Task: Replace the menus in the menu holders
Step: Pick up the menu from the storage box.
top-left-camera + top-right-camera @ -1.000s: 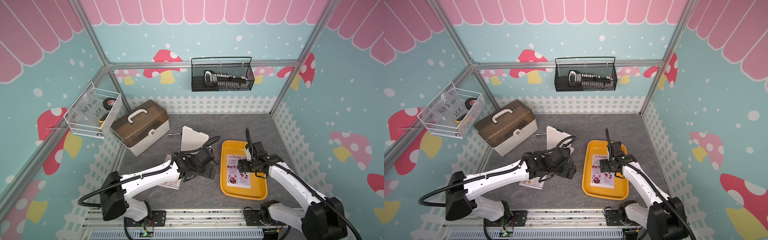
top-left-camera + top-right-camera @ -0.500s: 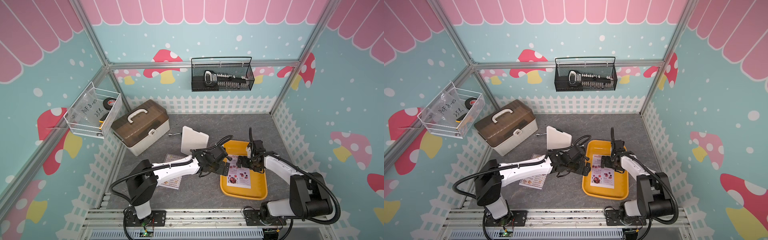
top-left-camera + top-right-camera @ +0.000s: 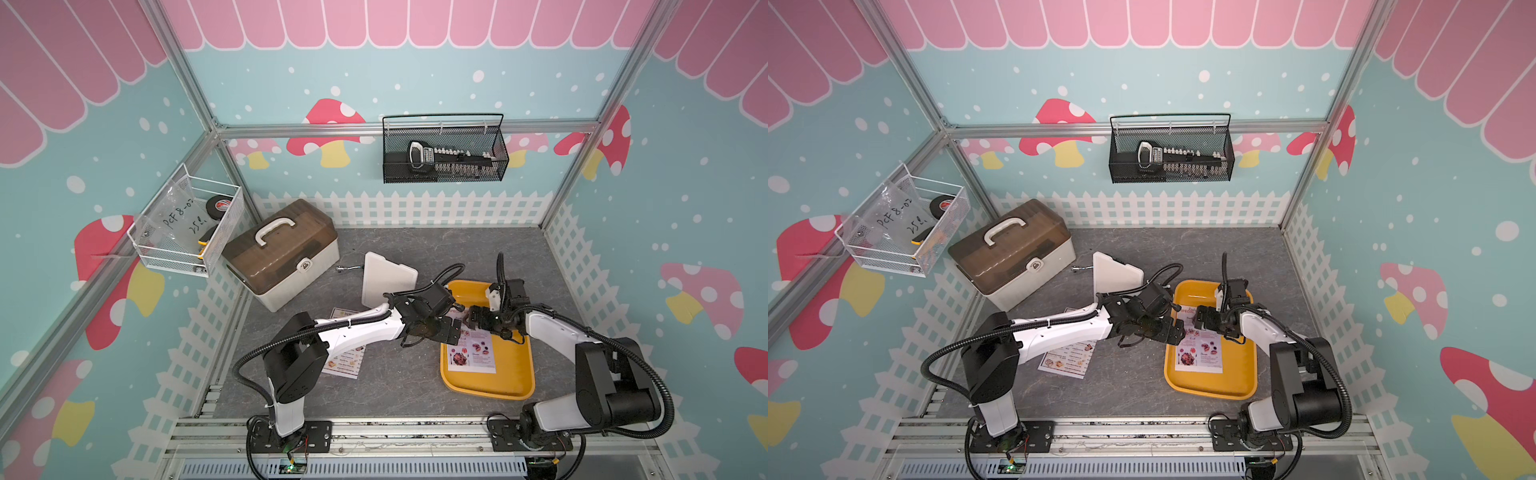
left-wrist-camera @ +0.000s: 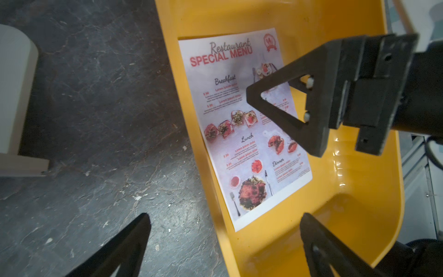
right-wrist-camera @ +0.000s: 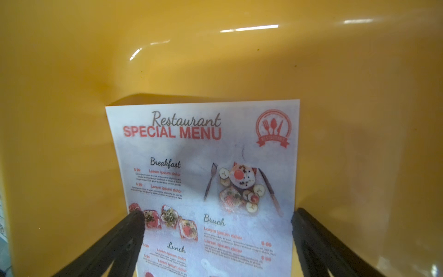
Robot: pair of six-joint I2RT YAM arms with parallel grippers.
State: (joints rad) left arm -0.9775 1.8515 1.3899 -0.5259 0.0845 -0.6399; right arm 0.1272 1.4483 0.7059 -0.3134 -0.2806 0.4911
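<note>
Because the SPECIAL MENU sheet (image 5: 215,153) lies flat on the floor of the yellow tray (image 5: 239,60), toward its left wall, my right pincer (image 5: 218,214), jaws apart astride it, could skid over or crumple it, or knock my left pincer (image 4: 224,215), likewise apart close by. It is thin white paper with food photos.

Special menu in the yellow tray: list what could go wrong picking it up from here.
The special menu lies nearly flat in the tray, so the open right hand may crumple or slide it rather than lift it.
The open left hand hangs close beside the right one at the same end of the tray; they might collide.
The left hand is above the tray's rim and could shove it if lowered.
</note>
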